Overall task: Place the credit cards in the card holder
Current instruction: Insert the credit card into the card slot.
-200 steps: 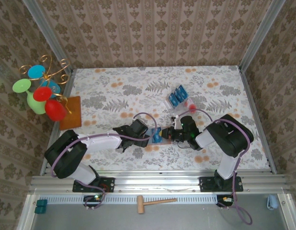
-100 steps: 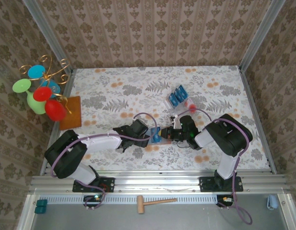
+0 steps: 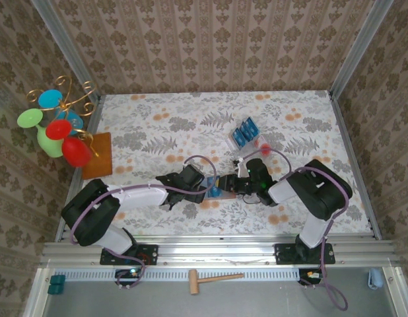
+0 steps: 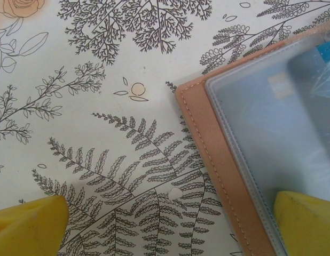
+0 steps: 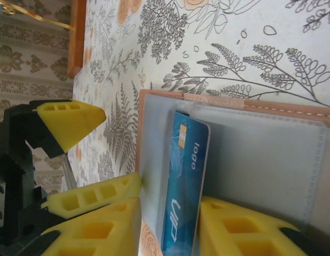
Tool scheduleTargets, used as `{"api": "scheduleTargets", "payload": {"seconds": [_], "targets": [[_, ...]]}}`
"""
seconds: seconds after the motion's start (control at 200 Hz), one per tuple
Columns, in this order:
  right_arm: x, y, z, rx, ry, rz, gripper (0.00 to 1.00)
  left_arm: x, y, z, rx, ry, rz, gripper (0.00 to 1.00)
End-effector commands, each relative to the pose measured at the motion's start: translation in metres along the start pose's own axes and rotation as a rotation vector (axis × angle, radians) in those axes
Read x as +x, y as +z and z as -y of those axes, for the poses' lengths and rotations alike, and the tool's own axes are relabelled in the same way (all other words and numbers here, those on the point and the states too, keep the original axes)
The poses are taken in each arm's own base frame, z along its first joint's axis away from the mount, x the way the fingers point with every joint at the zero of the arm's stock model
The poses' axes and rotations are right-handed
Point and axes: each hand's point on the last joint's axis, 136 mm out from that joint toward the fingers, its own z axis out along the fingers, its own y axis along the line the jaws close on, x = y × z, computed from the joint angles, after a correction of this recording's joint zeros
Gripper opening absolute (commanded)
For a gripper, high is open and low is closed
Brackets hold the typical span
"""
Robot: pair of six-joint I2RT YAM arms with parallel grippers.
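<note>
In the top view, the left gripper (image 3: pixel 205 189) and the right gripper (image 3: pixel 229 185) are meeting over the card holder (image 3: pixel 215 193), low in the centre. Spare credit cards (image 3: pixel 244 135) are standing in a clear tray (image 3: pixel 258 148) further up.

In the left wrist view, the left jaws are standing wide apart. One fingertip (image 4: pixel 306 221) is lying on the holder's clear sleeve, at lower right on the worktop (image 4: pixel 101 106).

In the right wrist view, a blue card (image 5: pixel 185 176) is sitting partly inside the pocket. The right jaws are standing slightly apart around it, not pinching.
</note>
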Motion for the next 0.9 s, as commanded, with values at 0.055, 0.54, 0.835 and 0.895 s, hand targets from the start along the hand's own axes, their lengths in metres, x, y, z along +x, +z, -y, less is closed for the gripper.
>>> {"api": "scheduleTargets", "payload": {"seconds": [0.055,0.54,0.835,0.895], "targets": [[0.009,-0.008,0.02,0.149,0.006,-0.047,0.46,0.005,-0.001,-0.003,-0.016,-0.004,-0.014,1.0],[-0.008,-0.026,0.01,0.276,-0.054,-0.041,0.44,0.003,-0.006,-0.006,-0.008,-0.024,0.014,1.0],[-0.01,-0.025,0.022,0.392,-0.052,-0.082,0.01,0.006,-0.006,-0.009,-0.007,-0.034,0.018,1.0],[-0.01,-0.025,0.025,0.412,-0.052,-0.087,0.0,0.007,-0.005,-0.009,-0.006,-0.034,0.016,1.0]]}}
